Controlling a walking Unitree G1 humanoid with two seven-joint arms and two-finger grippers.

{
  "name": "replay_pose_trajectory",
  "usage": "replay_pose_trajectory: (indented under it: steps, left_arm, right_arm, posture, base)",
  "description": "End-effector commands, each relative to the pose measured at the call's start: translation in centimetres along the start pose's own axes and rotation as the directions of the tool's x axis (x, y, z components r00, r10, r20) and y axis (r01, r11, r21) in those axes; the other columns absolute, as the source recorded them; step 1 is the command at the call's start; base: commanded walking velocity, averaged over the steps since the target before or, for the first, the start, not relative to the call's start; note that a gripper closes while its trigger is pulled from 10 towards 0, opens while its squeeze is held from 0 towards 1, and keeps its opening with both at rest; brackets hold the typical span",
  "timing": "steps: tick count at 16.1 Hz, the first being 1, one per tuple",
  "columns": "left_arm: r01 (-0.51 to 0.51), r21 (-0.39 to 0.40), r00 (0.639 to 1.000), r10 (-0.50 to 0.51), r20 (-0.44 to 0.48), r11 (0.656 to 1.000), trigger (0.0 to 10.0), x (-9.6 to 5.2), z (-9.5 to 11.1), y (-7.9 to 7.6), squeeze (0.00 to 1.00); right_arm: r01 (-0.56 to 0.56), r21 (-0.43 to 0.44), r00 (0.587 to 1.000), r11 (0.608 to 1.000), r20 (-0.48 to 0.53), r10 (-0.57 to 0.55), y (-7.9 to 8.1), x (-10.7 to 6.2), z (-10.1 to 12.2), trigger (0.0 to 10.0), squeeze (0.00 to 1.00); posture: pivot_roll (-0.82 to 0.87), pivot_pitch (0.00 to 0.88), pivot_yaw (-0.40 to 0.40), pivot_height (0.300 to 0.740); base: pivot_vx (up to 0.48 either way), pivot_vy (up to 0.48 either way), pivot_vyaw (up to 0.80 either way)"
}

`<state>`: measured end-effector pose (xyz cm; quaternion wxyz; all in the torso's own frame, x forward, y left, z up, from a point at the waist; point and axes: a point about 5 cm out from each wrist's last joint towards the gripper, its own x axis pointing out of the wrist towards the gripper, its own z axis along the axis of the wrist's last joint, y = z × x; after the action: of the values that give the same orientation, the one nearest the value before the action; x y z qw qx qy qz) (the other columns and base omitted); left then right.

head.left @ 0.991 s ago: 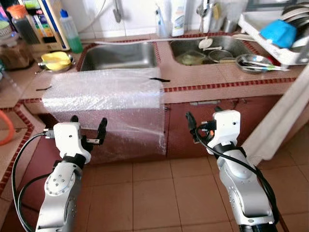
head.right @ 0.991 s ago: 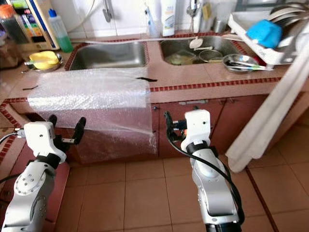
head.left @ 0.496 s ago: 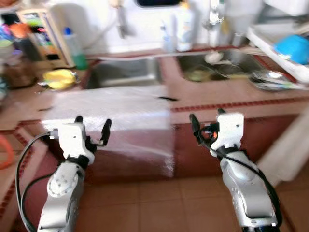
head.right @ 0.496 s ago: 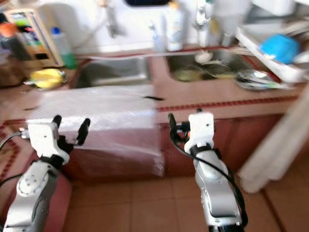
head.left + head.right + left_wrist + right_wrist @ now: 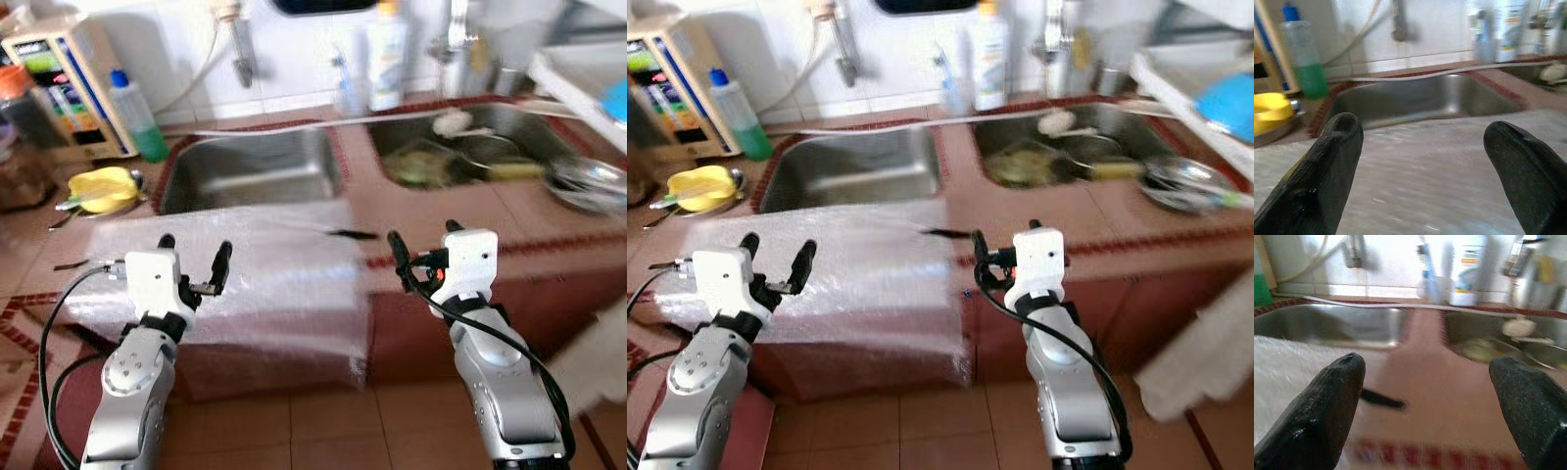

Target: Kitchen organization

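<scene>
Both end effectors raised and empty in front of the bubble wrap on the worktop.

Nearest you, the left end effector (image 5: pixel 192 258) is held up at 9 o'clock, its fingers (image 5: pixel 1332 161) spread wide with nothing between them; the right end effector (image 5: pixel 423 245) stands at 3 o'clock, fingers likewise apart and empty. Both arms are bent, wrists pointing toward the sinks. Just beyond them the bubble wrap (image 5: pixel 265 269) lies across the worktop (image 5: pixel 460 211) and hangs over its front edge. Expect it to be light, limp and slippery, so pinch the hanging edge or a corner, not the flat middle. A small dark object (image 5: pixel 350 234) rests at its right edge. Farther off at 12 o'clock is the left sink (image 5: pixel 250 171); at 1 o'clock, the right sink (image 5: pixel 470 147) with dishes.
</scene>
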<state>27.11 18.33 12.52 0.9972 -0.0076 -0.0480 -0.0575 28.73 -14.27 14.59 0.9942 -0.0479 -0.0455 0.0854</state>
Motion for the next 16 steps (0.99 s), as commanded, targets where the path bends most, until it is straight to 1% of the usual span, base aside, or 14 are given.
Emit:
replay_pose_trajectory:
  steps: [1,3,4,5,16]
  left_arm:
    - [-0.024,0.021,1.0,0.024,-0.004,0.999,10.0,-0.32,0.14,0.97,0.0]
    - [-0.036,0.01,0.999,0.036,-0.016,0.999,10.0,-0.32,-0.04,0.97,0.0]
    - [-0.053,0.001,0.998,0.053,-0.026,0.999,10.0,-0.31,-0.2,1.03,0.0]
    - [-0.049,-0.01,0.999,0.049,-0.021,0.999,10.0,-0.28,-0.17,1.01,0.0]
    - [-0.027,-0.02,0.999,0.027,-0.035,0.999,10.0,0.12,-0.12,0.79,0.0]
  right_arm:
    - [-0.034,0.008,0.999,0.999,0.02,0.033,1.09,0.33,0.46,10.0,0.0]
    - [-0.037,0.007,0.999,0.999,0.021,0.037,1.12,0.38,0.45,10.0,0.0]
    - [-0.037,0.007,0.999,0.999,0.02,0.037,1.08,0.4,0.42,10.0,0.0]
    - [-0.037,0.007,0.999,0.999,0.019,0.037,1.08,0.39,0.37,10.0,0.0]
    - [-0.021,0.006,0.999,1.0,0.024,0.021,0.97,0.29,0.34,10.0,0.0]
  posture:
    - [-0.17,0.077,0.09,0.74]
    - [-0.17,0.077,0.09,0.74]
    - [-0.17,0.077,0.09,0.74]
    - [-0.17,0.076,0.09,0.74]
    - [-0.18,0.073,0.103,0.74]
  base:
    - [0.48,0.0,0.0]
    - [0.446,0.0,0.0]
    - [0.0,0.0,0.0]
    - [0.0,0.0,0.0]
    - [0.0,0.0,0.0]
